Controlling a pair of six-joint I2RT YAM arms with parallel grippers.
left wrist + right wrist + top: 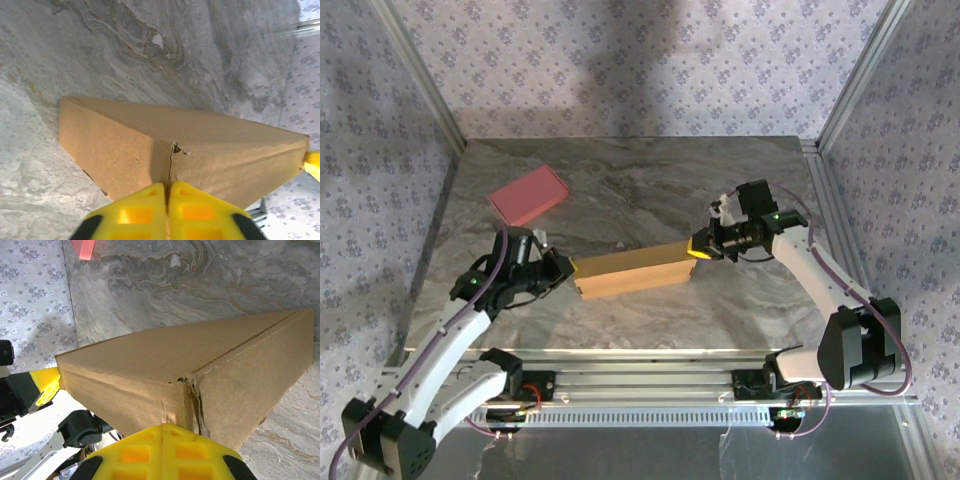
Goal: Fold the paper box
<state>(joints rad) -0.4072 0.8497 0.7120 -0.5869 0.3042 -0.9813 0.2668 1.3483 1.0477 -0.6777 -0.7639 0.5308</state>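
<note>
Left end effector (167, 187) is pinched nearly shut on one end seam of the paper box (632, 270), and right end effector (164, 427) grips the opposite end the same way. The box sits mid-table (740, 170), already closed up. We judge this the final tuck: next, press the ends flush and release. A pink flat rectangle (528, 195) lies beyond.

Left gripper (167, 200): cropped by the lower edge, its tips covering the adjoining end of the paper box (210, 150); any cardboard between them is perhaps hidden. Right gripper (162, 439): cropped alike. Far ahead of it, a pink rectangle (83, 247) is cut by the upper edge.
</note>
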